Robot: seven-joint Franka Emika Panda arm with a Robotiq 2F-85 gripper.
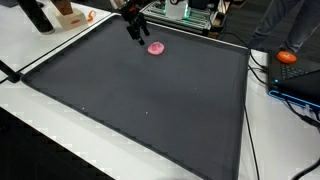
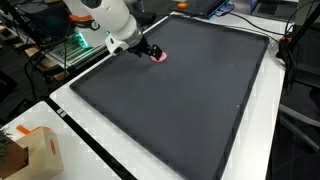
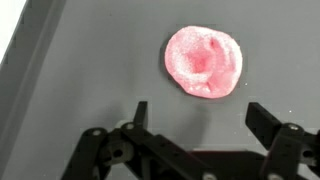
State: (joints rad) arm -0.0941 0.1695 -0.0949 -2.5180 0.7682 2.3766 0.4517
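Gripper (image 3: 198,110) is wide open and not holding anything, jaws spread apart just above the dark mat (image 1: 140,110). The pink blob (image 3: 204,62) is a round, squishy-looking thing lying flat on the mat, and in the wrist view it sits just ahead of the jaws, not touching either one. In both exterior views it's close to the mat's edge, on the robot's side.

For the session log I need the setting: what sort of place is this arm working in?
Most likely a lab or workshop. A black mat covers a white bench, loose cables run along its edge, and an open-frame machine with green lights stands beside it.
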